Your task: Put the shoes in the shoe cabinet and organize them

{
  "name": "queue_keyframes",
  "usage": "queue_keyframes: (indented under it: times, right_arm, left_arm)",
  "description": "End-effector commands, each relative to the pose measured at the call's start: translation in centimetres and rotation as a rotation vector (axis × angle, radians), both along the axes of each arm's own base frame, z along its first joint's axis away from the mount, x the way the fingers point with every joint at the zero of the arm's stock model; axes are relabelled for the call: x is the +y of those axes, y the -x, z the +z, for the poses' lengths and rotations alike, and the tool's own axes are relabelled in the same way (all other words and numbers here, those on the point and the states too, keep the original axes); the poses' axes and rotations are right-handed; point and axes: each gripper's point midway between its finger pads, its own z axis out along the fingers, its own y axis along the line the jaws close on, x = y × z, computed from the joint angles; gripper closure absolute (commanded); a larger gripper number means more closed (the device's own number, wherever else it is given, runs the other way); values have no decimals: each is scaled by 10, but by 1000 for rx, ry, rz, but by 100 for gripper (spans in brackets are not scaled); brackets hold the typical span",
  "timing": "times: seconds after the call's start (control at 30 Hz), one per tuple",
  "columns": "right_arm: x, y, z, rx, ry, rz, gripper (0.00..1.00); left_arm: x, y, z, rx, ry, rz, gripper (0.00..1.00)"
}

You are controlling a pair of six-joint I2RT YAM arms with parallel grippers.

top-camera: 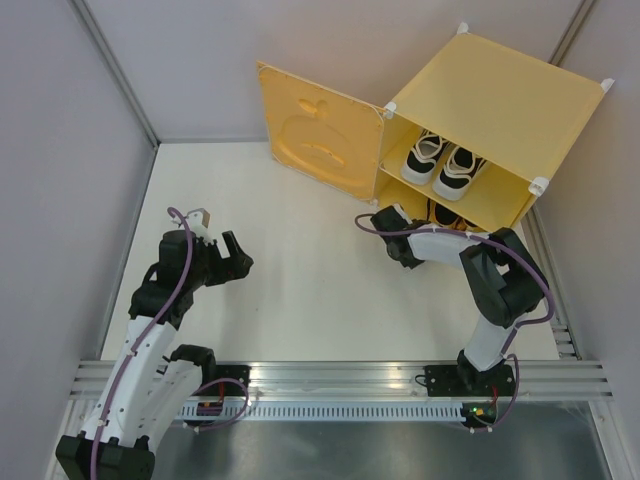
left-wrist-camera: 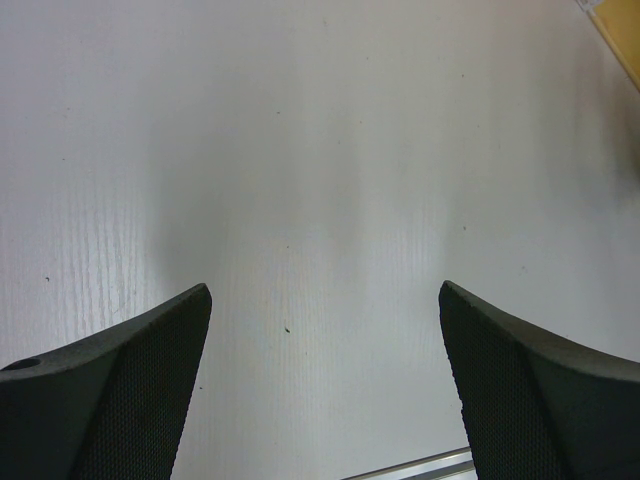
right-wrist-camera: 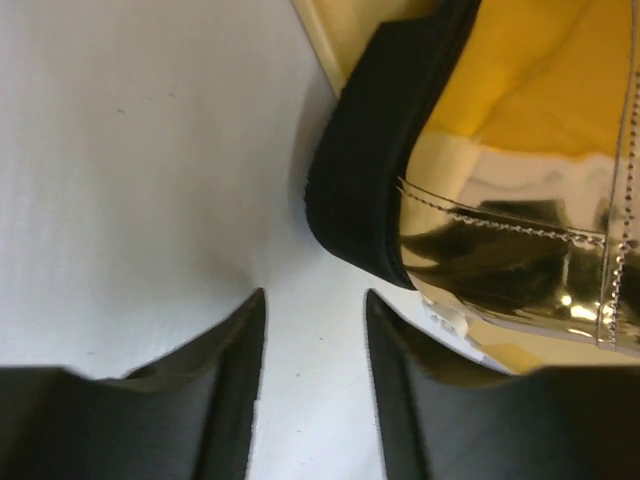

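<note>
The yellow shoe cabinet (top-camera: 505,95) stands at the back right with its face-embossed door (top-camera: 318,135) swung open to the left. Two white sneakers (top-camera: 442,163) sit side by side on its upper shelf. The gold loafers (top-camera: 446,214) lie in the lower compartment, partly hidden by my right arm. In the right wrist view a gold loafer's heel (right-wrist-camera: 520,235) with its black sole (right-wrist-camera: 375,150) sits just ahead and right of my right gripper (right-wrist-camera: 315,300), which is open with nothing between its fingers. My left gripper (left-wrist-camera: 325,290) hangs wide open over bare table, far left of the cabinet (top-camera: 235,255).
Grey walls close in the white table (top-camera: 300,290) on the left, back and right. A metal rail (top-camera: 340,378) runs along the near edge by the arm bases. The open door juts out over the back middle of the table.
</note>
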Motion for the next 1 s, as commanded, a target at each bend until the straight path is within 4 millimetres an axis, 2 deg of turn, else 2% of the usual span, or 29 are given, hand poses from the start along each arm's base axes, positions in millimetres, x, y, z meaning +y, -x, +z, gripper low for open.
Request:
queue_keyframes:
  times: [0.0, 0.03, 0.2, 0.27, 0.37, 0.43, 0.73, 0.97]
  right_arm:
    - [-18, 1, 17, -61, 88, -43, 55]
    - [-17, -1, 19, -76, 82, -43, 65]
    - [-19, -6, 17, -95, 107, -48, 68]
    - [-23, -9, 16, -111, 143, -62, 74]
    - [-24, -14, 16, -138, 164, -70, 75]
    - [-25, -18, 20, -162, 174, -79, 80]
    - [-28, -45, 41, -246, 178, -105, 82]
    - [-30, -54, 42, -258, 169, -126, 82]
  left_arm:
    - [-4, -1, 3, -14, 13, -19, 3]
    - [-4, -1, 2, -13, 13, -19, 3]
    - [-4, -1, 3, -14, 14, -18, 3]
    - [-3, -2, 3, -14, 11, -16, 3]
    - [-3, -1, 2, -13, 11, -14, 3]
    - [-3, -1, 2, -13, 10, -15, 3]
    - [-3, -2, 3, -16, 11, -13, 3]
    - [-2, -2, 3, -17, 10, -10, 3]
